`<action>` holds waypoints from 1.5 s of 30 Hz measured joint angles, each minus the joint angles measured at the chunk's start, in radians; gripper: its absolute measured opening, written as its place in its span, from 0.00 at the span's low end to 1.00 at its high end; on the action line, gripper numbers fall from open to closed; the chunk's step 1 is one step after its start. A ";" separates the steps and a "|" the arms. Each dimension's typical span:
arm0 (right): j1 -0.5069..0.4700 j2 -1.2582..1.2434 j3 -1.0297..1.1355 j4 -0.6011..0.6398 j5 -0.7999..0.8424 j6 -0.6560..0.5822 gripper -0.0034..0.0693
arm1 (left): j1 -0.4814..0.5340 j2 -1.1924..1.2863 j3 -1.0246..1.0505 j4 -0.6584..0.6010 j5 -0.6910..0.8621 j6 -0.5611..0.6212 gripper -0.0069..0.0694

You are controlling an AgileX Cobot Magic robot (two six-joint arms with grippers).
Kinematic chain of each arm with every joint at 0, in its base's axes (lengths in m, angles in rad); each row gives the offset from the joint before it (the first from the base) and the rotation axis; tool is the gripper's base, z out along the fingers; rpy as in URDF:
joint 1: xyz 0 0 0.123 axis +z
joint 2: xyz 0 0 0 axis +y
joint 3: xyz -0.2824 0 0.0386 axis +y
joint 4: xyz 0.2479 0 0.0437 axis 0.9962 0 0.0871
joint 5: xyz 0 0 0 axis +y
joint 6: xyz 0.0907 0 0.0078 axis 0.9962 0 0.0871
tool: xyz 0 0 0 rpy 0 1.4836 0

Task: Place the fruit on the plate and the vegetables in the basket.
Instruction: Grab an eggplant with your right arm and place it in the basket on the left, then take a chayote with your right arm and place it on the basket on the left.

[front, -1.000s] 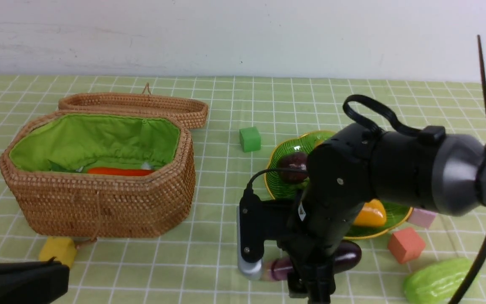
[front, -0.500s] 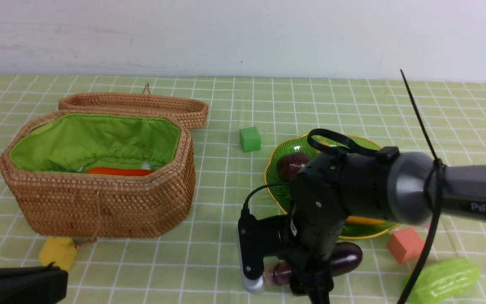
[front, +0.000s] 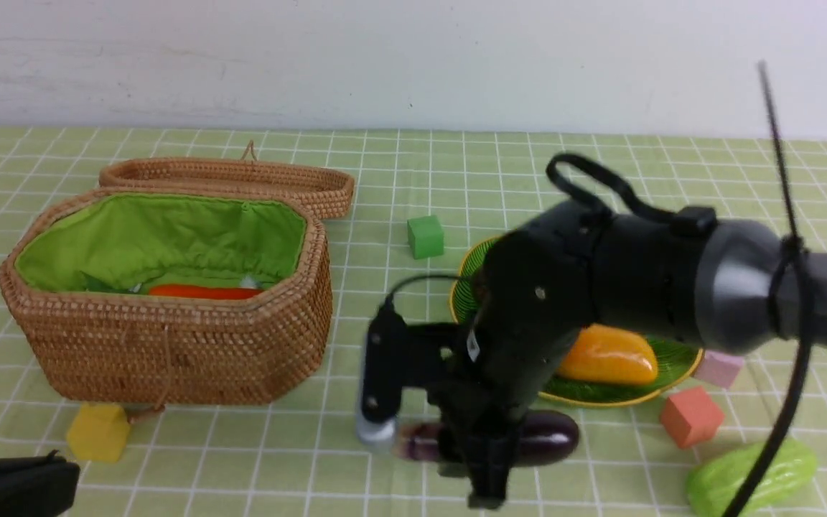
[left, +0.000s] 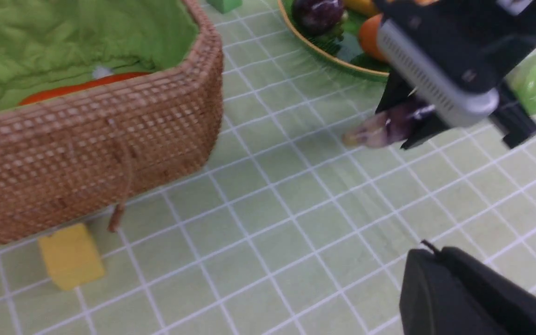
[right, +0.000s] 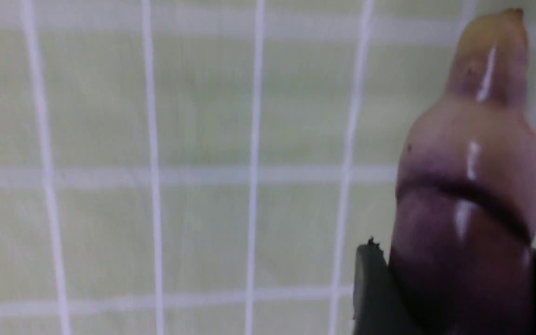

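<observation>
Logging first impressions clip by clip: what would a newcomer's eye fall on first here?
The black right arm fills the foreground, its right gripper closed on a long, glossy dark purple eggplant at centre front. On the left stands an open brown wicker basket with bright green lining, an orange carrot lying inside.

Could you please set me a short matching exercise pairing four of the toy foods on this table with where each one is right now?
Things:
1. carrot
2. mango
3. eggplant
4. gourd

Places:
A. between the fingers of the right hand
B. inside the basket
C. on the tablecloth, near the red cube
D. on the plate

Pairs: 1-B, 2-D, 3-A, 4-C
</observation>
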 joint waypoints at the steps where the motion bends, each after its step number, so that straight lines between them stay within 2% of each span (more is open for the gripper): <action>1: 0.006 -0.009 -0.031 0.018 -0.005 0.003 0.51 | 0.000 0.000 0.000 0.021 0.008 -0.017 0.07; 5: 0.020 -0.025 -0.221 0.125 -0.089 0.021 0.51 | 0.000 0.000 0.000 0.142 0.034 -0.103 0.07; 8: 0.020 0.021 -0.402 0.247 -0.237 0.007 0.51 | 0.000 0.000 0.000 0.286 0.069 -0.224 0.07; 9: 0.020 0.021 -0.402 0.247 -0.237 0.007 0.51 | 0.000 0.000 0.000 0.286 0.071 -0.224 0.07; 12: 0.020 0.132 -0.540 0.403 -0.348 -0.088 0.51 | 0.000 0.000 0.000 0.389 0.106 -0.304 0.07; 13: 0.020 0.139 -0.540 0.403 -0.348 -0.088 0.51 | 0.000 0.000 0.000 0.401 0.108 -0.309 0.07; 15: 0.020 0.230 -0.604 0.502 -0.395 -0.180 0.51 | 0.000 0.000 0.000 0.422 0.116 -0.331 0.07; 19: 0.020 0.350 -0.654 0.613 -0.501 -0.285 0.51 | 0.000 0.000 0.000 0.422 0.115 -0.339 0.07; 25: 0.019 0.404 -0.659 0.643 -0.550 -0.380 0.53 | 0.000 0.000 0.000 0.421 0.108 -0.340 0.07; 28: 0.019 0.405 -0.663 0.650 -0.556 -0.387 0.81 | 0.000 0.000 0.000 0.418 0.100 -0.341 0.07; 30: 0.019 0.400 -0.663 0.653 -0.553 -0.390 0.93 | 0.000 0.000 0.000 0.419 0.092 -0.341 0.07; 34: 0.017 0.371 -0.663 0.645 -0.471 -0.381 0.97 | 0.000 0.000 0.000 0.418 0.086 -0.343 0.07; 36: 0.013 0.328 -0.663 0.601 -0.356 -0.303 0.93 | 0.000 0.000 0.000 0.409 0.072 -0.343 0.07; 39: 0.012 0.259 -0.663 0.487 -0.184 -0.122 0.83 | 0.000 0.000 0.000 0.383 0.050 -0.342 0.07; 40: 0.012 0.194 -0.667 0.325 -0.019 0.108 0.68 | 0.000 0.000 0.000 0.352 0.020 -0.334 0.07; 41: 0.011 0.170 -0.669 0.252 0.051 0.224 0.61 | 0.000 0.000 0.000 0.337 0.007 -0.326 0.07; 42: 0.011 0.141 -0.671 0.161 0.121 0.309 0.53 | 0.000 0.000 0.000 0.314 -0.007 -0.311 0.07; 43: 0.011 0.117 -0.671 0.077 0.225 0.415 0.41 | 0.000 0.000 0.000 0.291 -0.024 -0.294 0.07; 45: 0.010 0.082 -0.672 -0.071 0.350 0.530 0.23 | 0.000 0.000 0.000 0.238 -0.056 -0.247 0.07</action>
